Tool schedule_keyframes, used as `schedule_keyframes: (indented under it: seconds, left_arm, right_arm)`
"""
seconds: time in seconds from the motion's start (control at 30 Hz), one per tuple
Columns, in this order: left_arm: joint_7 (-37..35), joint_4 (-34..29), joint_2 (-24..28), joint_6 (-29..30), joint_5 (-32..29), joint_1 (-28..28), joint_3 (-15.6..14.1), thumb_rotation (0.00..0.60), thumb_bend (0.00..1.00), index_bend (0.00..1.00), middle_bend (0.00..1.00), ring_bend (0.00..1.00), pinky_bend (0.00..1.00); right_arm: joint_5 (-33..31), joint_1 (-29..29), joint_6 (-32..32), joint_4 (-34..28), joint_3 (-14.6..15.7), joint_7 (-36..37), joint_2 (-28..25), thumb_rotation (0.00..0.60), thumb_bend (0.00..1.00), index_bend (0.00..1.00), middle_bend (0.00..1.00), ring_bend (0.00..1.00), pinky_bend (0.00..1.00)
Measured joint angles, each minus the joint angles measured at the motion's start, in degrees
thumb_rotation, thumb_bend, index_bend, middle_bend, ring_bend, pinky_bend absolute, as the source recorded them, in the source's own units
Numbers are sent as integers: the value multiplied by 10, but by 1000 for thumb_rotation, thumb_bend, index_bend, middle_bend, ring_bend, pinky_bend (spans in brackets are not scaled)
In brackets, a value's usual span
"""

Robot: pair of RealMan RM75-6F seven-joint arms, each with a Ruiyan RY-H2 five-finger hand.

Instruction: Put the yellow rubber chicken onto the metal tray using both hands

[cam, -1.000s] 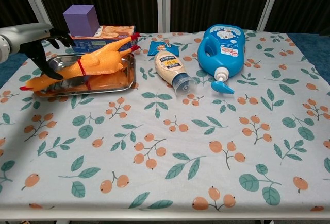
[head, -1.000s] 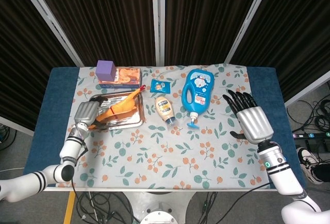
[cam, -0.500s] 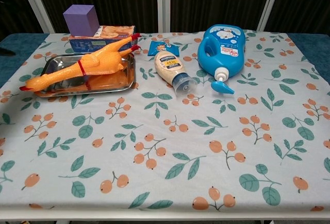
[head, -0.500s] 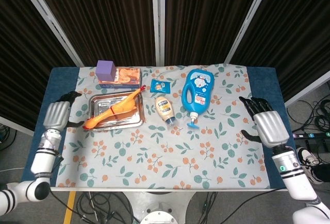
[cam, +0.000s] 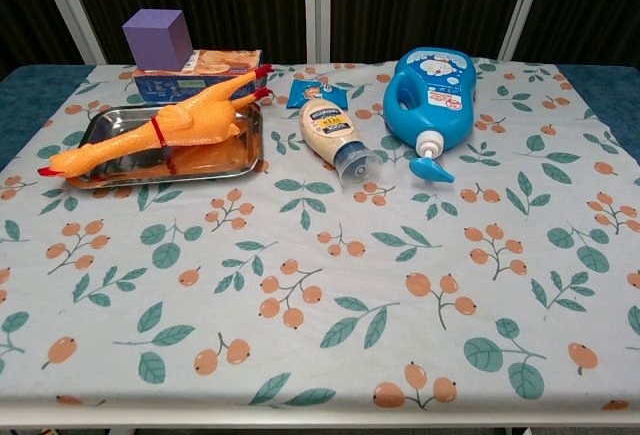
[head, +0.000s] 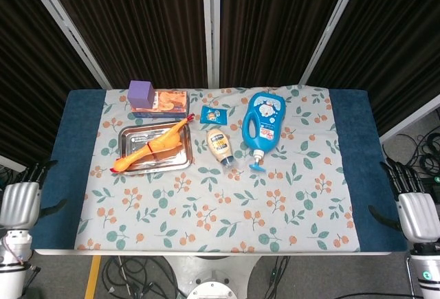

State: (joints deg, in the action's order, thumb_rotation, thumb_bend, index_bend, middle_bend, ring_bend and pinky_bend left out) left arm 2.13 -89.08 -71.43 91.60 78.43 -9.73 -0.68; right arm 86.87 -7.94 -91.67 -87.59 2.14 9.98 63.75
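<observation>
Both hands, left hand point(head: 19, 204) and right hand point(head: 417, 213), are held empty, fingers apart, off the table's near corners. Yellow rubber chicken point(head: 152, 147) is laid diagonally across metal tray point(head: 130, 136), nearer the left hand.

A glossy, mirror-like metal finish is being shown by the tray point(cam: 250, 150). A smooth, rubbery sheen is being shown by the yellow chicken point(cam: 170, 127). The surface point(cam: 330, 285) is being covered by matt printed cloth. Shiny plastic is being shown by the blue bottle point(cam: 435, 95).
</observation>
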Motion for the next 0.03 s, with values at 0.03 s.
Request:
schedule_keyframes:
  seconds: [0.03]
  left_arm:
    - [0, -1, -1, 9, 6, 7, -3, 600, 90, 242, 244, 203, 288]
  right_arm:
    - [4, 6, -3, 2, 2, 4, 2, 600, 130, 0, 25, 0, 49]
